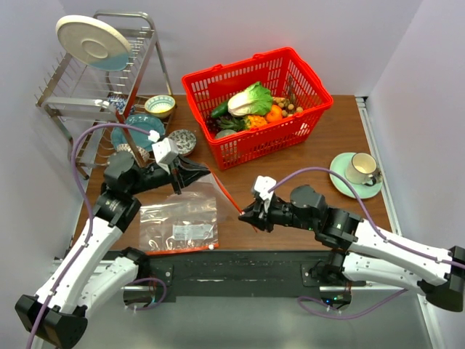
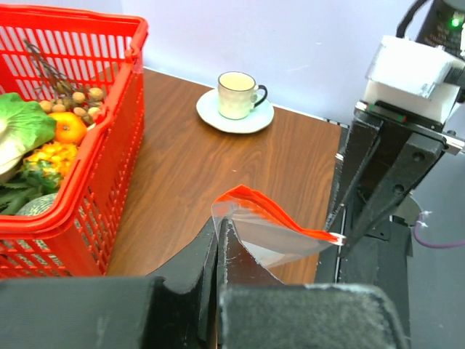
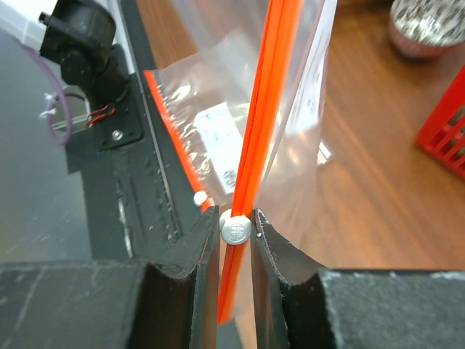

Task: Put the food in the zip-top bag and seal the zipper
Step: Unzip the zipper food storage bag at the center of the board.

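Observation:
The zip-top bag (image 1: pixel 221 190) hangs above the table between my two grippers. My left gripper (image 1: pixel 205 174) (image 2: pixel 218 225) is shut on the clear plastic at one end of its mouth. My right gripper (image 1: pixel 244 213) (image 3: pixel 235 218) is shut on the white tab (image 3: pixel 235 230) of the red-orange zipper (image 3: pixel 272 109) (image 2: pixel 276 211) at the other end. The food lies in the red basket (image 1: pixel 254 149): the napa cabbage (image 1: pixel 251 99) (image 2: pixel 18 127), the cucumber (image 1: pixel 219 110) and the brown nuts (image 1: pixel 287 107) (image 2: pixel 80 98).
A second clear bag (image 1: pixel 180 227) (image 3: pixel 211 123) lies flat near the front edge. A cup on a saucer (image 1: pixel 361 169) (image 2: pixel 236 94) stands at the right. A dish rack (image 1: pixel 94 87), a teal plate (image 1: pixel 138 127) and a small bowl (image 1: pixel 182 140) are at the left.

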### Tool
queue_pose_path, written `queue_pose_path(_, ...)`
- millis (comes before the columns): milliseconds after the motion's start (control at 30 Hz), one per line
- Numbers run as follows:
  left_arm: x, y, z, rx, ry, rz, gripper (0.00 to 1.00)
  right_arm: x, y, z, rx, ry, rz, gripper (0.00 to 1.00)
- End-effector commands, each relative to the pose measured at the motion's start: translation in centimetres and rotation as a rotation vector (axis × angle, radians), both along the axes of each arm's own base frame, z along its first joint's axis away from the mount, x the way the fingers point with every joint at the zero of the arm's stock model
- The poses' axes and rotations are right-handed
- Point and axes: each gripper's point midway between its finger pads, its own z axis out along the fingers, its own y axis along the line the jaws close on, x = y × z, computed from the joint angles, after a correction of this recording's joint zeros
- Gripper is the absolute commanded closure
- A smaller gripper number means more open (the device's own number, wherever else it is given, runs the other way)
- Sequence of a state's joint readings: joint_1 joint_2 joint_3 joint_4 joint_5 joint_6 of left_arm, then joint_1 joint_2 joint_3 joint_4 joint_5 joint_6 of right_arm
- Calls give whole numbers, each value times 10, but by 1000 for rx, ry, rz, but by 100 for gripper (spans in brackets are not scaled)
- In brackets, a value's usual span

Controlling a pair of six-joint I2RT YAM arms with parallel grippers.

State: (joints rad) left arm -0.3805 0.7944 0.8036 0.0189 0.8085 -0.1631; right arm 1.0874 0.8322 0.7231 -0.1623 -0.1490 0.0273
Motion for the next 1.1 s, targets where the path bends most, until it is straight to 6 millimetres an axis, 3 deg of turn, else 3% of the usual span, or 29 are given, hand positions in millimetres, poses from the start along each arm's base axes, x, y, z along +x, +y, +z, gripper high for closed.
queue_pose_path(0,16,12,21,-27,-109,104,100,-21,-9,-20,3,124,24,100)
queue_pose_path(500,20,16,20,-25,-108,124,100,-37,-25,-39,45,247,-12,100)
queue_pose_path(633,19,16,20,-25,-109,115,100,-37,-26,-37,60,248,-13,92)
queue_pose_path(833,21,16,19,-22,-106,124,100,-35,-26,-35,43,239,-16,92)
queue_pose_path(900,21,16,19,-21,-106,121,100,-36,-27,-38,32,241,-20,83)
queue_pose_path(967,18,15,18,-21,-110,103,100,-34,-28,-35,44,233,-26,63)
queue_pose_path(1067,11,10,17,-24,-123,45,100,-26,-26,-18,75,190,-49,53)
